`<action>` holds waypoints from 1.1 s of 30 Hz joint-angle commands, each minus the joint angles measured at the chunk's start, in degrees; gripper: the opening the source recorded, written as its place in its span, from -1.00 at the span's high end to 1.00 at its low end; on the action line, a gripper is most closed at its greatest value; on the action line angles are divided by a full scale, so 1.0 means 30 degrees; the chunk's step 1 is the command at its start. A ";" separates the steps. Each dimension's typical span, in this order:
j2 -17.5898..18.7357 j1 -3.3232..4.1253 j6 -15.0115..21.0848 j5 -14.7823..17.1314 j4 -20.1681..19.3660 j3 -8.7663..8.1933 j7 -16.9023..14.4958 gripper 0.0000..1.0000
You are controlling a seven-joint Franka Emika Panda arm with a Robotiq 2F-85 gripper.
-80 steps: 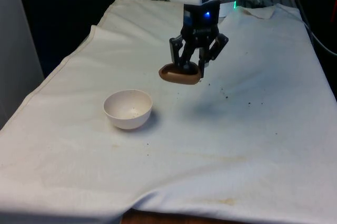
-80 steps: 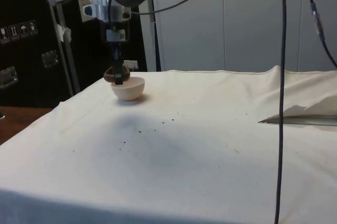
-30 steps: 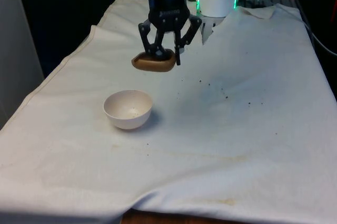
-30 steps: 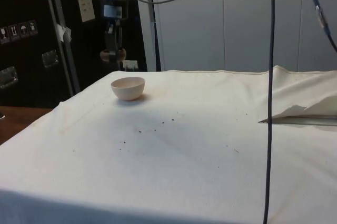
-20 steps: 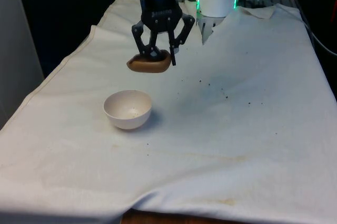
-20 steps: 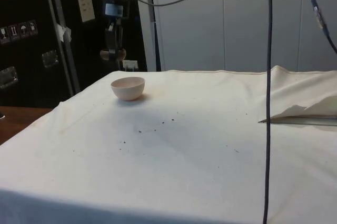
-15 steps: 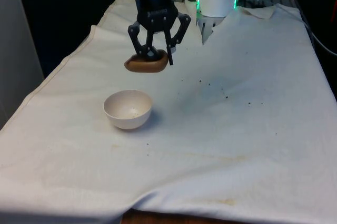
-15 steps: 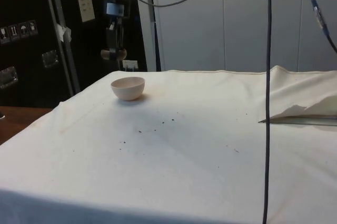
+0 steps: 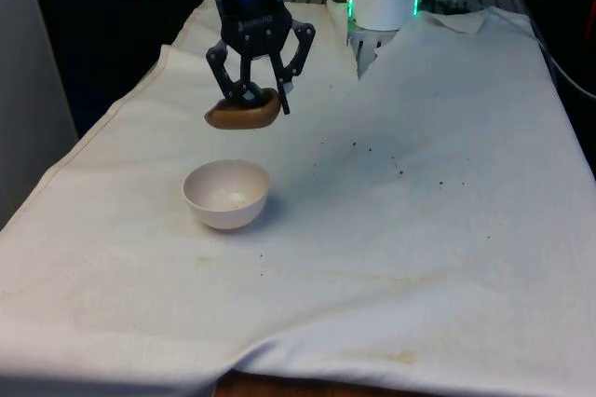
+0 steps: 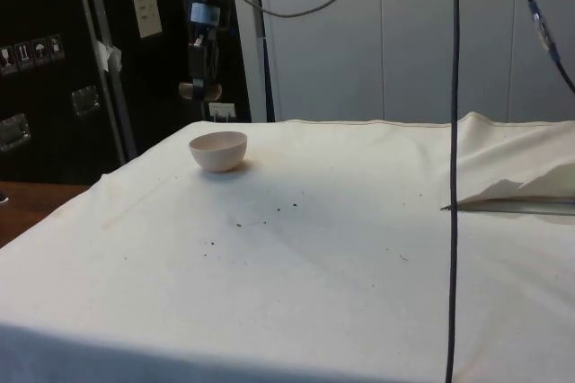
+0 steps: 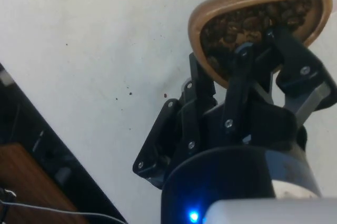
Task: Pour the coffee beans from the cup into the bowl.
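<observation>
The shallow brown cup [image 9: 243,114], full of dark coffee beans [image 11: 251,23], hangs in the air clamped by its rim between the fingers of the black two-finger gripper [image 9: 251,96]. It is above the white cloth-covered table [image 9: 438,229], roughly over the small round white bowl [image 9: 226,194], which stands on the cloth. Dark specks [image 9: 396,170] lie scattered on the cloth towards the front view's right.

I see a woven white cloth [image 9: 438,257] on the desk, matt, faintly stained and creased, with dark specks scattered on it. The bowl [image 9: 226,194] looks smooth and matt, off-white, like ceramic or plastic. The brown cup [image 9: 243,114] has a smooth, slightly satin skin; in my wrist view the coffee beans [image 11: 247,24] inside look dark and glossy. The end effector [image 9: 253,91] looks like matt black plastic.
</observation>
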 commanded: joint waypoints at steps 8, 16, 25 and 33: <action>0.0611 -0.0229 -0.0974 0.1299 0.0764 -0.0477 -0.0745 0.93; 0.1127 -0.0229 -0.1929 0.2387 0.1299 -0.1050 -0.1070 0.93; 0.1604 -0.0306 -0.2521 0.3629 0.1681 -0.1471 -0.1394 0.93; 0.1967 -0.0344 -0.3018 0.4832 0.2120 -0.1795 -0.1547 0.93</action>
